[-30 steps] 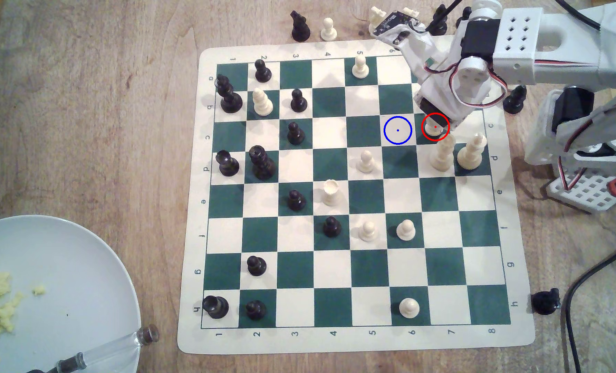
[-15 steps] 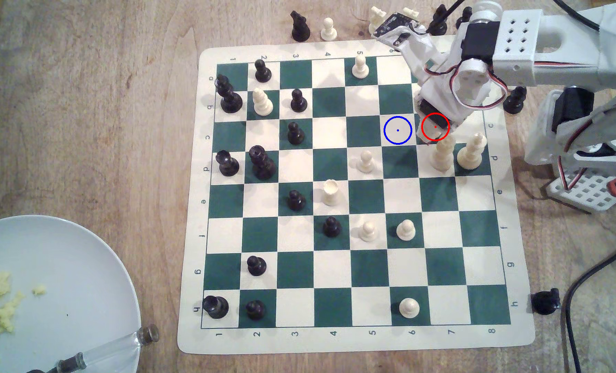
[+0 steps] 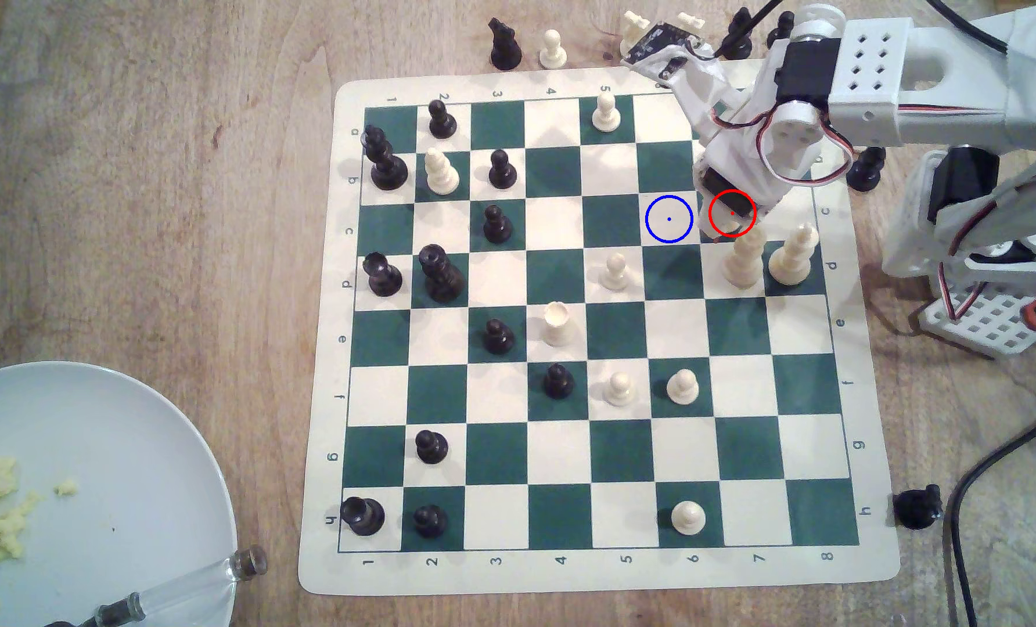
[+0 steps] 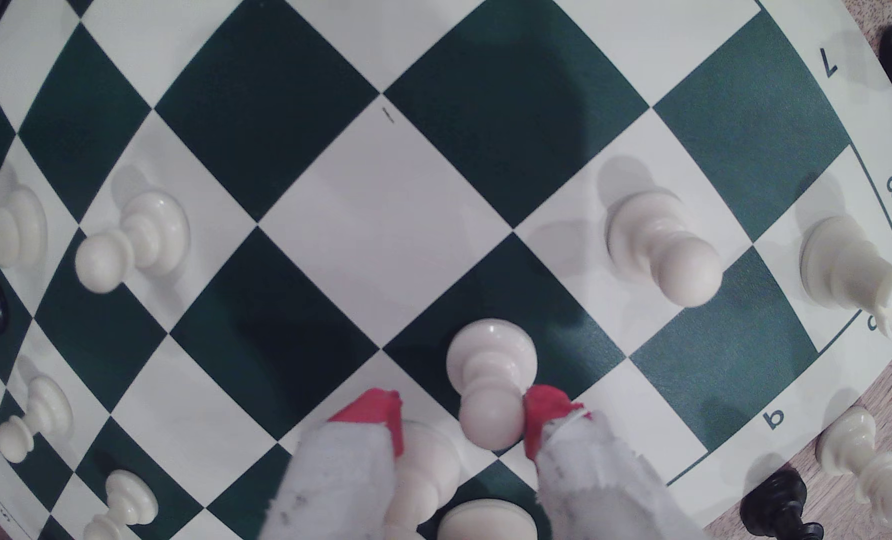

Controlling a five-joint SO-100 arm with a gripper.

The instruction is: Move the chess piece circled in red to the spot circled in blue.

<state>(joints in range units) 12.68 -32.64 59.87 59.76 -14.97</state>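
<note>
**Pawn between the jaws, not yet pinched**

The gripper (image 4: 462,415) is spread around the cream pawn (image 4: 490,384): one red-tipped finger (image 4: 542,410) touches its head, the other stands apart. The pawn sits on its dark green square, just beside the blue-ringed spot (image 3: 669,219). A one-sided close could tip it towards the tall cream pieces (image 3: 743,262) close by, though contact is hard to judge. Just as a second ago, the gripper partly covers the pawn in the exterior view.

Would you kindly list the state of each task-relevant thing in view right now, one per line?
Gripper: open, fingers on either side of the pawn's head, one red tip touching it.
Circled pawn: upright on its dark green square, not lifted.
Blue-ringed square: vacant.
Plate: holding yellowish crumbs.
</note>
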